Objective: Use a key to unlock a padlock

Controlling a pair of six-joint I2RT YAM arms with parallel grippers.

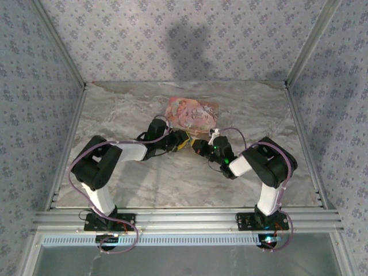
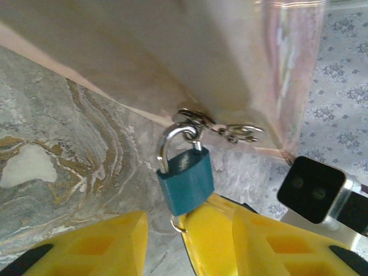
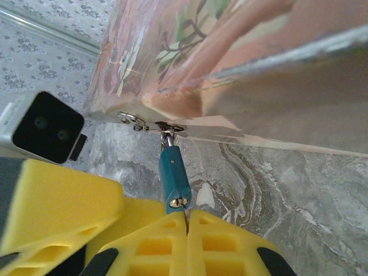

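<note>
**A:** Left gripper (image 1: pixel 181 142)?
**B:** Jaws apart. One yellow finger (image 2: pixel 86 244) stands clear of the blue padlock (image 2: pixel 185 179), with marble table (image 2: pixel 63 144) showing between them.
**A:** Where's the padlock?
**B:** Between both grippers, its shackle hooked through a silvery clasp (image 2: pixel 221 127) on the pink picture box (image 1: pixel 192 112) edge.
**A:** Right gripper (image 3: pixel 187 218)?
**B:** Pinched closed, tips just under the lock's keyhole end. I cannot tell whether a key sits between them.

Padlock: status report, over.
Left gripper open, flanking padlock. Right gripper shut, at keyhole. Shackle looks closed, through pink box hasp.
</note>
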